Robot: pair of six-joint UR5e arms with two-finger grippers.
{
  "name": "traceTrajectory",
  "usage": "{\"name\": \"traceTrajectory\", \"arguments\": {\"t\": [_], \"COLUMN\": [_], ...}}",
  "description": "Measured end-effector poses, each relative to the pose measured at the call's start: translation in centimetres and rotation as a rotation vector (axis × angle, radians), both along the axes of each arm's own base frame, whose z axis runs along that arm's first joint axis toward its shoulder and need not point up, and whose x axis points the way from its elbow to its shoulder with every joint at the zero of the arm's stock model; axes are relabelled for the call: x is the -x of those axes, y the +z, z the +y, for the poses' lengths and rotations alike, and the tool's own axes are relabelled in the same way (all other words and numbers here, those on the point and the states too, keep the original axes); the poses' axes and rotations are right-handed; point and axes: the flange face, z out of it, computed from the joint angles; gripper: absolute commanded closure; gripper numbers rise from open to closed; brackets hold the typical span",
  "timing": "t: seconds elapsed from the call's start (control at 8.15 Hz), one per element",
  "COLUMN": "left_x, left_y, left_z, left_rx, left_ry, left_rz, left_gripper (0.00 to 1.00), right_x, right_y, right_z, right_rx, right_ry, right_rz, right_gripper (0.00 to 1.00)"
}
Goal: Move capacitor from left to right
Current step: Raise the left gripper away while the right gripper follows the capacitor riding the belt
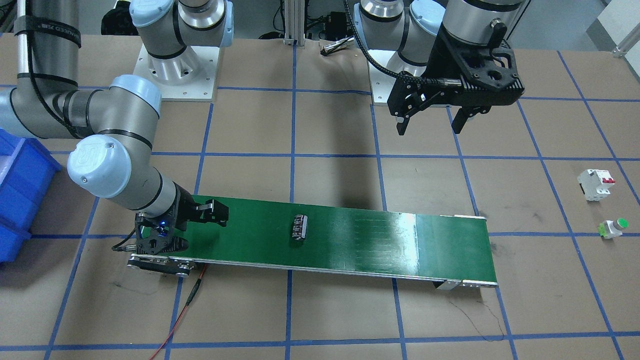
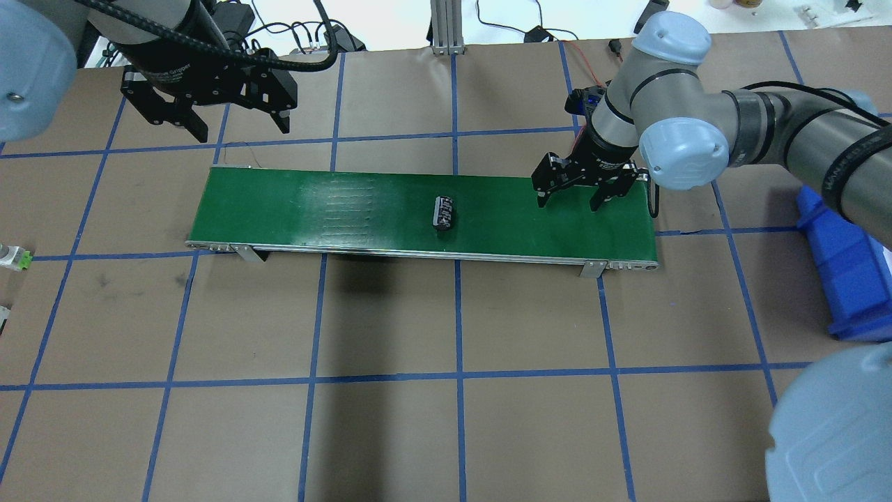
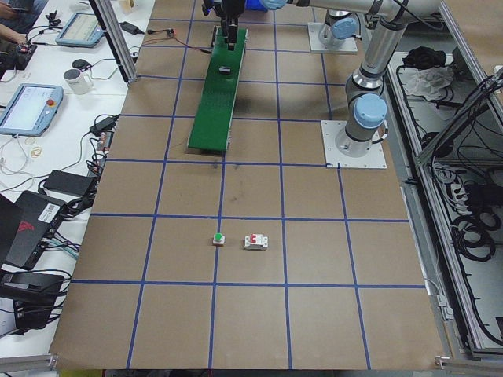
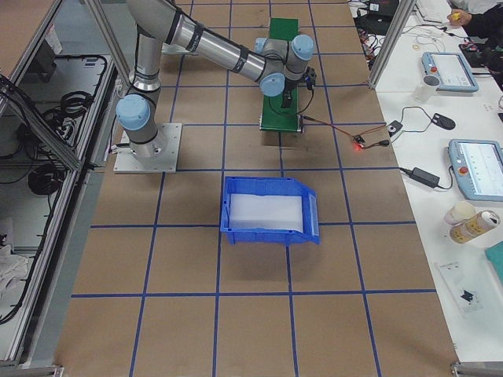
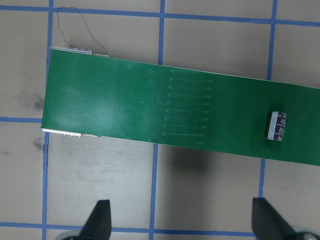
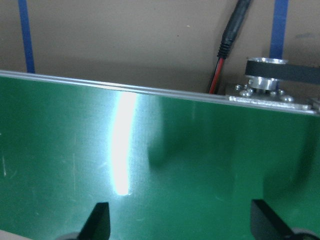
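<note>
The capacitor [image 1: 300, 229], a small dark cylinder with pale stripes, lies on its side near the middle of the green conveyor belt [image 1: 360, 235]. It also shows in the overhead view [image 2: 444, 213] and the left wrist view [image 5: 276, 125]. My left gripper [image 2: 242, 129] is open and empty, raised behind the belt's left end [image 1: 429, 129]. My right gripper [image 2: 568, 204] is open and empty, low over the belt's right end, a short way right of the capacitor. In the right wrist view only bare green belt [image 6: 160, 165] lies between its fingers.
A white breaker with red switches [image 1: 596, 184] and a green-capped push button [image 1: 614, 227] stand on the table beyond the belt's left end. A blue bin [image 2: 843, 272] sits at the right. A red cable [image 1: 185, 305] runs from the belt's right end.
</note>
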Motion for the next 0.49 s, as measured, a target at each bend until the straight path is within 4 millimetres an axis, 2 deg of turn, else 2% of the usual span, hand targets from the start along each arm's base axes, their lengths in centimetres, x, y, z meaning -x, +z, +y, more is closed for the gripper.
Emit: {"name": "traceTrajectory", "arguments": {"t": [0.49], "left_x": [0.01], "left_y": [-0.02], "left_z": [0.03], "left_rx": [0.001], "left_ry": [0.0], "left_rz": [0.001], "left_gripper": [0.0], "right_x": [-0.9], "right_y": [-0.02], "right_z": [0.36], "right_rx": [-0.006], "right_ry": [-0.005], "right_rz": [0.005], "right_gripper": [0.0]}}
